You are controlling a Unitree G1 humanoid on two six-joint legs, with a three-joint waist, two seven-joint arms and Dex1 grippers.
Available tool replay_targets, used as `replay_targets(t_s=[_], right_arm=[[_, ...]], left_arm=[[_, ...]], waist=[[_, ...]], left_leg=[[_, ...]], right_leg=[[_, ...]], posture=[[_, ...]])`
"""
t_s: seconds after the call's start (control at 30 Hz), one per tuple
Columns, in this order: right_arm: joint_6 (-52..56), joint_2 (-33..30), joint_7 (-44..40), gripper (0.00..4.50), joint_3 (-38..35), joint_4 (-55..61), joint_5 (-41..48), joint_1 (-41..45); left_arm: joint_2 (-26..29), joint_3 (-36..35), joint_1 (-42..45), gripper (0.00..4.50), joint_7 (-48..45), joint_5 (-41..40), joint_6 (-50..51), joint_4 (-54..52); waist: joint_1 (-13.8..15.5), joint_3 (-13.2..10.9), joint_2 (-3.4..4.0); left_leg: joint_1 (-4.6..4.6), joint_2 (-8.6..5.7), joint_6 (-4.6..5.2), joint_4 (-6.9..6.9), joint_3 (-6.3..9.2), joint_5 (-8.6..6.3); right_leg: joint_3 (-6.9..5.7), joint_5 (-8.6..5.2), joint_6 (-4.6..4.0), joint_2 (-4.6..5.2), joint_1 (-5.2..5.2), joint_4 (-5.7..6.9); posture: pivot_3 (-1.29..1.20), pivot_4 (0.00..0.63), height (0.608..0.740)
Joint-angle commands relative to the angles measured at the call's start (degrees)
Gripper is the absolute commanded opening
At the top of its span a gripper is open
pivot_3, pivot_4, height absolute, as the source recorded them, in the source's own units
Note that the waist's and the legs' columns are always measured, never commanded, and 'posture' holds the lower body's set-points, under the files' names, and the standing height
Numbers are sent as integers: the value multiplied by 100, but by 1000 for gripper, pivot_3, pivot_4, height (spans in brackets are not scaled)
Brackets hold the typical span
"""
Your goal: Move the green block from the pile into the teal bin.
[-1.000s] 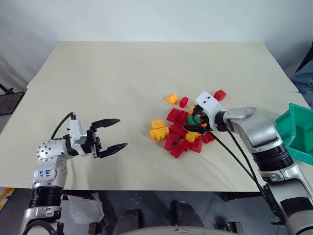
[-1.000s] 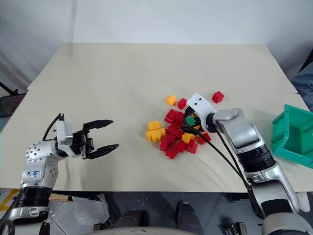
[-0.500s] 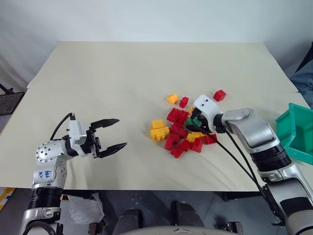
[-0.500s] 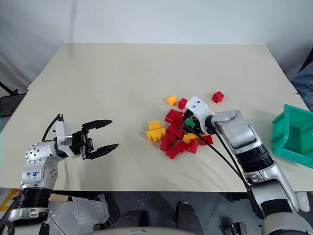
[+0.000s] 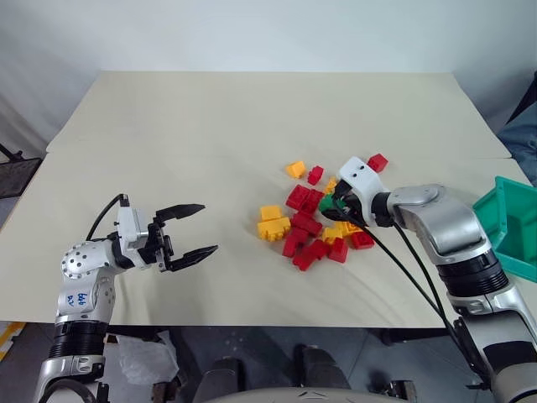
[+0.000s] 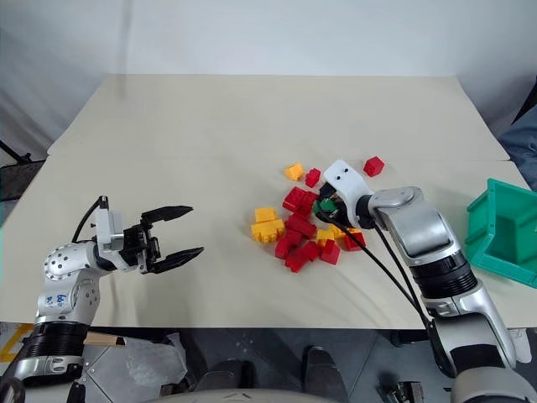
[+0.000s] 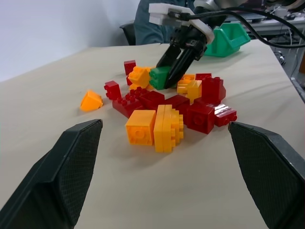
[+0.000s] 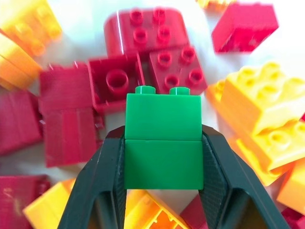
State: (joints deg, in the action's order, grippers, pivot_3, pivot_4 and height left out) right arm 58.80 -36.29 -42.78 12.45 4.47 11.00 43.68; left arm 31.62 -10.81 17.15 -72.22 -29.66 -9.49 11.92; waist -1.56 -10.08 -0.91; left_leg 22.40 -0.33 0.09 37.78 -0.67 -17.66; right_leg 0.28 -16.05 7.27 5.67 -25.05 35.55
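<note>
While the loose pile of small studded plastic bricks [image 5: 315, 220], mostly red with several yellow, lies spread on the cream tabletop [image 5: 210, 134], the robot's right gripper [image 8: 163, 164] has its two black fingers clamped on the small dark-green studded plastic brick [image 8: 163, 140]. The right wrist view makes the grip plain: one finger presses each side of the green brick, studs pointing away from the wrist, with red and yellow bricks lying beneath it. In the left wrist view the green brick sits at the top of the pile, beside a yellow brick; whether it has fully cleared its neighbours cannot be told. The left gripper [image 5: 186, 228] hovers over bare table well apart from the pile, its fingers spread wide and holding nothing.

The step in hand looks like the end of the grasp and the start of the lift. The teal plastic open-topped bin with slanted walls [image 5: 510, 225] stands at the table's right edge, well apart from the pile. The next move would call for raising the brick straight clear so that it drags no red or yellow piece along, then carrying it rightward above the bin's thick rim and releasing it over the opening.
</note>
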Motion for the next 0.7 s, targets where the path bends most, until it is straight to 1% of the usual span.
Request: replay_targets(t_s=[0.03, 0.07, 0.2, 0.33, 0.4, 0.43, 0.57, 0.7], right_arm=[[241, -124, -4, 1512, -428, 484, 237, 120], [338, -159, 2, 1512, -508, 568, 290, 133], [851, -630, 110, 1512, -1223, 1103, 481, 97], [1104, -1200, 159, 1512, -1739, 1554, 550, -293], [1244, -1532, 137, 1512, -2221, 1768, 621, -596], [1292, -1703, 134, 1512, -2493, 1833, 618, -757], [1351, -2398, 203, 1512, -3524, 1665, 479, -1346], [1195, -2836, 357, 1512, -4059, 1231, 313, -1746]], left_arm=[[-10, -111, -39, 4500, -116, -205, -38, -103], [-16, -127, -36, 4500, -124, -227, -25, -105], [-37, -122, 6, 4500, -217, -380, 134, -124], [-128, 18, 64, 4500, -273, -387, 236, -206], [-198, 41, 136, 4500, -225, -360, 258, -203], [-226, 58, 167, 4500, -222, -341, 262, -186], [-296, 105, 260, 4500, -259, -292, 266, -76], [-332, 138, 343, 4500, -328, -276, 252, 43]], waist=[[1, 0, 0], [1, 0, 0], [16, -3, 4], [81, -3, 4], [110, -3, 4], [133, -3, 4], [156, -2, 7], [137, -2, 8]], left_leg=[[0, 0, 1, 0, 0, 0], [0, 0, 1, 0, 0, 0], [5, 0, 2, 3, 1, -1], [6, -1, 4, 4, 4, -6], [5, -1, 6, 11, 1, -14], [5, -1, 26, 13, -1, -25], [6, -3, 39, 19, -11, -33], [-11, -3, 48, 24, -13, -38]], right_leg=[[0, 0, 0, 1, 0, 0], [1, 0, 0, 1, 0, 0], [0, 0, 0, 13, -3, 0], [-6, 0, 0, 15, 1, -6], [-7, 0, 0, 12, 5, -9], [-7, 0, 0, 8, 5, -8], [-6, 0, 1, -3, 5, -7], [-8, 1, 1, -7, 33, -16]], posture=[[0, 150, 740], [0, 150, 740], [0, 150, 740], [0, 150, 740], [0, 150, 740], [0, 150, 740], [0, 150, 740], [0, 150, 740]])
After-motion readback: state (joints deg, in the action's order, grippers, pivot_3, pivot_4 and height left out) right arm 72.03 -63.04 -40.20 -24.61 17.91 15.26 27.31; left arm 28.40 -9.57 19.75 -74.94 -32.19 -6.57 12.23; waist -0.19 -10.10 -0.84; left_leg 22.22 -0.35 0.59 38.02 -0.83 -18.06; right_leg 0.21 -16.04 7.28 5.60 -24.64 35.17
